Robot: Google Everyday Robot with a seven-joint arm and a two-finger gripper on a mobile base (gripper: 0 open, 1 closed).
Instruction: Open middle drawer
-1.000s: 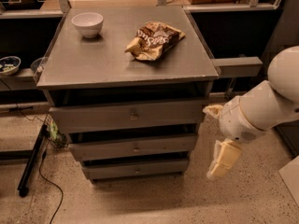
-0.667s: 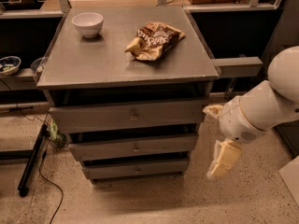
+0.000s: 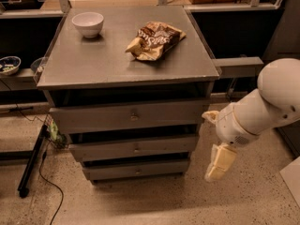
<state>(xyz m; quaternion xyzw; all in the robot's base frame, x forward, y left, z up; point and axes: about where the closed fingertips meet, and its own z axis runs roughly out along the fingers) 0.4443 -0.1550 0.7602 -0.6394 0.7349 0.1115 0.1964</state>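
Off to the right of the grey cabinet (image 3: pixel 117 62), the cream-coloured gripper (image 3: pixel 216 168) is seen hanging downward from a bulky white arm (image 3: pixel 262 109), just above the speckled floor (image 3: pixel 154 205). It is held clear of the cabinet's side and nothing is touched by it; it is spread wide open. To its left, at about its own height, the middle drawer (image 3: pixel 136 146) is found, second of three grey fronts, closed, with its small round knob (image 3: pixel 136 148) at the centre. Above it the taller top drawer (image 3: pixel 131 116) is set, and below it the narrower bottom drawer (image 3: pixel 136 170). On the cabinet's top a crumpled brown chip bag (image 3: pixel 154 40) is laid near the right rear, and a white bowl (image 3: pixel 88 23) is placed at the left rear, well apart from it.
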